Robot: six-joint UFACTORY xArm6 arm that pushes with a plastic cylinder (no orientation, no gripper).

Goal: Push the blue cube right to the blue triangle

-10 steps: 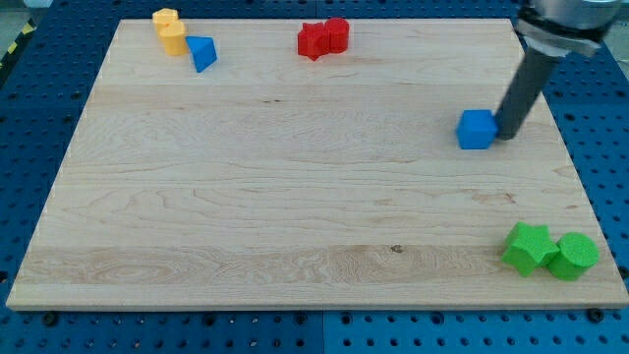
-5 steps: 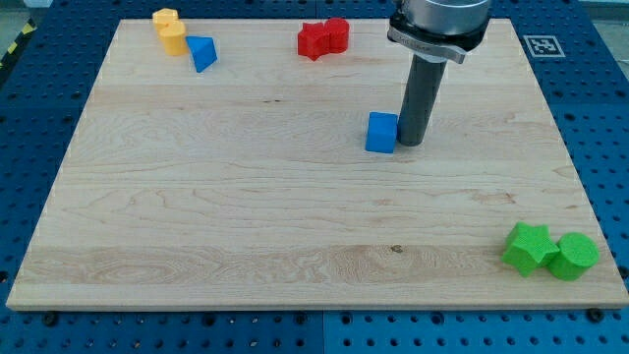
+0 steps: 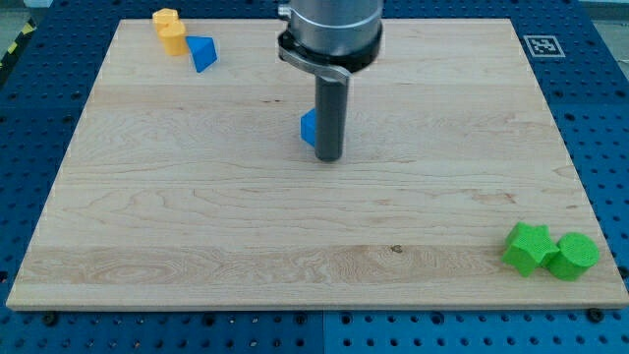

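Observation:
The blue cube (image 3: 309, 127) sits near the middle of the wooden board, mostly hidden behind my rod. My tip (image 3: 329, 157) rests on the board just right of and slightly below the cube, touching or nearly touching it. The blue triangle (image 3: 202, 53) lies at the view's top left, far left of and above the cube, next to the yellow block (image 3: 170, 29).
A green star block (image 3: 528, 248) and a green round block (image 3: 573, 256) sit together at the view's bottom right. The arm's body (image 3: 330, 29) covers the top middle of the board, hiding the red blocks there.
The tip has swept left across the board, pushing the blue cube from the right side to the middle. The arm now hides the red blocks.

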